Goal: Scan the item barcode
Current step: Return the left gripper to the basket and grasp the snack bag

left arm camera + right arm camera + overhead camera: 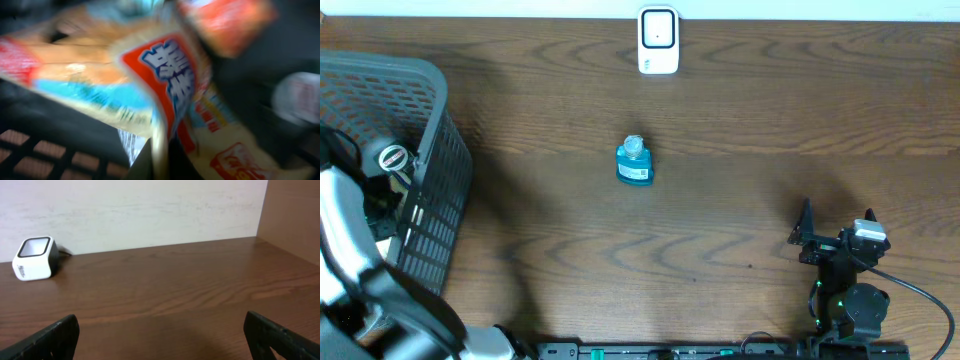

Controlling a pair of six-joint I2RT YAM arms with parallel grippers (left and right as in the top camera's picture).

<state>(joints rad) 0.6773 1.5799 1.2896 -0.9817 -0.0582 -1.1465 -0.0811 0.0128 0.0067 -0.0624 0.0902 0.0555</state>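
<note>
Orange, blue & cream crinkly snack packet (pixel 165 85) fills the L wrist view, right up against L claw (pixel 154 165), its lower fold reaching down to the dark fingertip (pixel 142 162). L claw is fully closed, but the pic is too blurred to tell if the packet edge is nipped btw the jaws. A red-orange packet (pixel 225 22) sits above and beyond it, and a pale round lid (pixel 300 97) is off to the claw's right. All this is inside a dark grey plastic lattice basket (pixel 435 150); its mesh shows low on the claw's left.

R claw (pixel 835 232) is held well above the brown wood table (pixel 740 130), jaws spread wide, nothing btw them. White boxy barcode scanner (pixel 658 40) stands well ahead of R claw & to its left. Small blue bottle w/ silvery cap (pixel 634 163) sits further to R claw's left, nearer than the scanner, touching nothing else.
</note>
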